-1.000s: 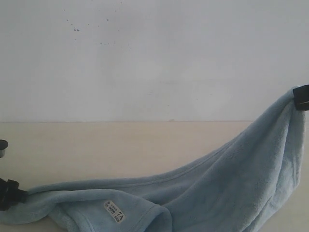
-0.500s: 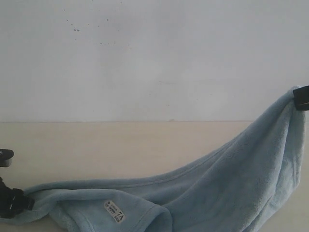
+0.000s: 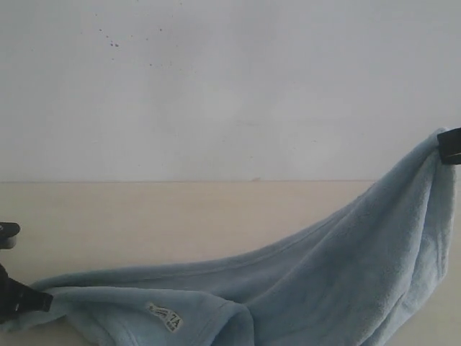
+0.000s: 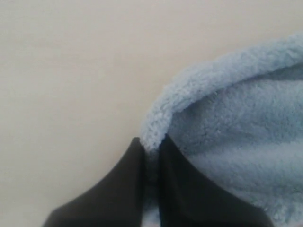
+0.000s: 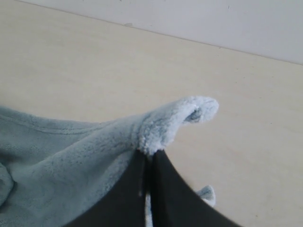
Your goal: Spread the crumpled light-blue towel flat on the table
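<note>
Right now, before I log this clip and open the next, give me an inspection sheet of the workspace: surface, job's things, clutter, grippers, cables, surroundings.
Surface: pale beige table, plain and unmarked.
Job's things: light-blue towel, not flat; one corner is lifted high on the right, the other end is bunched low on the left, and the white label is showing.
Clutter: nothing seen.
Grippers: left gripper is shut on the towel's edge, low by the table; right gripper is shut on the raised corner.
Cables: nothing seen.
Surroundings: off-white wall with a few dark specks.
</note>
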Tool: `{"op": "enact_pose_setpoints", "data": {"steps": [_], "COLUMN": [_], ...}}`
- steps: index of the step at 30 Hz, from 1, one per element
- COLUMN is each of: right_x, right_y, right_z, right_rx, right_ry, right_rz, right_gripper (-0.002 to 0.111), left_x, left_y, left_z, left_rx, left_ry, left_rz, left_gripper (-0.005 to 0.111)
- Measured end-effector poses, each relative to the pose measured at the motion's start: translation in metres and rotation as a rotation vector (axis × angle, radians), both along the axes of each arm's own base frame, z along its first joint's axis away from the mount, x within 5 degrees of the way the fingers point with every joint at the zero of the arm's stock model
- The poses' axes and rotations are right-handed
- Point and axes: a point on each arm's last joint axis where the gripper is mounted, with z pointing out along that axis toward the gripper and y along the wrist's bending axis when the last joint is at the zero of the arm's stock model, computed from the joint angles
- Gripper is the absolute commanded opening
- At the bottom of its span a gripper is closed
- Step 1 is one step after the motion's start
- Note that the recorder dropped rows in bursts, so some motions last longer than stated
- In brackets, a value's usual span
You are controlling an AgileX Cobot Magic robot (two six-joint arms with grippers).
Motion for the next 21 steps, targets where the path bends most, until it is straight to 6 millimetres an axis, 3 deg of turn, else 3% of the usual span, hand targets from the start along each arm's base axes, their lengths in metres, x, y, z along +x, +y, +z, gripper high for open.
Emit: {"op": "enact_pose_setpoints", "data": {"steps": [3,5,10,16,21], "right_x": [0.001,0.001,0.002,-0.001,-0.014], "right_y": [-0.001,-0.002,-0.004,-0.007,-0.011], "right_z": [0.0,0.0,0.0,0.006,0.018], "right_rx": [-0.015,-0.027,-0.04,-0.065,-0.097], "right_ry": [-0.009,-0.014,-0.022,-0.048,-0.086], "right_rz": [-0.007,-0.014,-0.024,-0.059,-0.099], "right_gripper": [0.0,0.0,0.0,0.0,0.0], "left_x": [-0.007,-0.009,-0.02,-0.053,-0.084], "left_y": [0.006,0.007,0.008,0.011,0.003], "left_z": [0.014,0.034,0.101,0.163,0.198], "left_rx": [0.052,0.06,0.095,0.188,0.298], "left_ry": [0.009,-0.048,-0.262,-0.428,-0.502], "left_rz": [0.035,0.043,0.013,0.005,-0.075], "left_gripper": [0.004,0.004,0.004,0.004,0.004]}}
